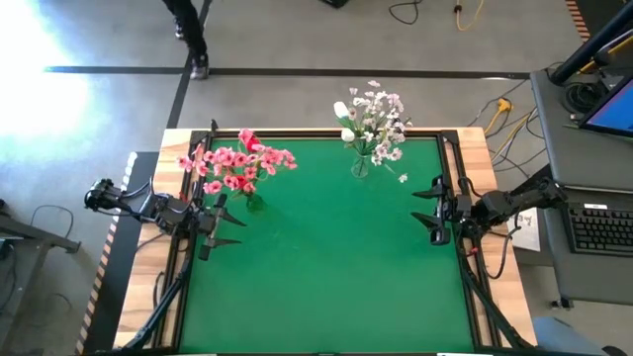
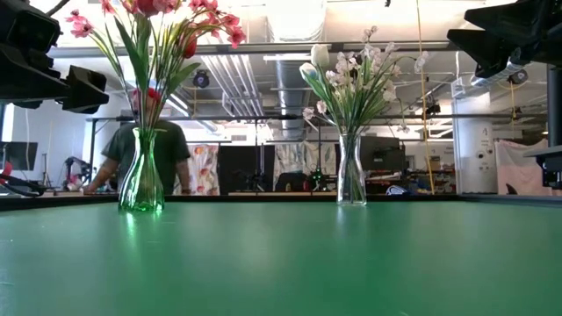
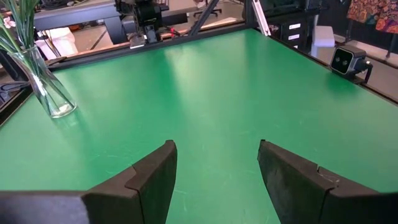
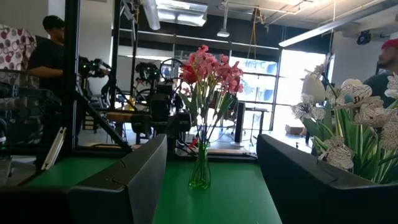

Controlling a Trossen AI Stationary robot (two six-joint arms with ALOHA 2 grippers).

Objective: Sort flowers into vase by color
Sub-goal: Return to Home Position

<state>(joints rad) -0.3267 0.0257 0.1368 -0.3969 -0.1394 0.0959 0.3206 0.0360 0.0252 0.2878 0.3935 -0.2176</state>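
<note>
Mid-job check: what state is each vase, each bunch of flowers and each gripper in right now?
green vase: upright, holding stems
pink and red flowers: standing in the green vase
transparent vase: upright, holding stems
white flowers: standing in the transparent vase
left gripper: open, empty, at the table's left edge
right gripper: open, empty, at the table's right edge

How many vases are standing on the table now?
2. The green vase, with pink and red flowers, stands near the left tool; the transparent vase, with white flowers, stands at the far edge. No others seem hidden.
</note>
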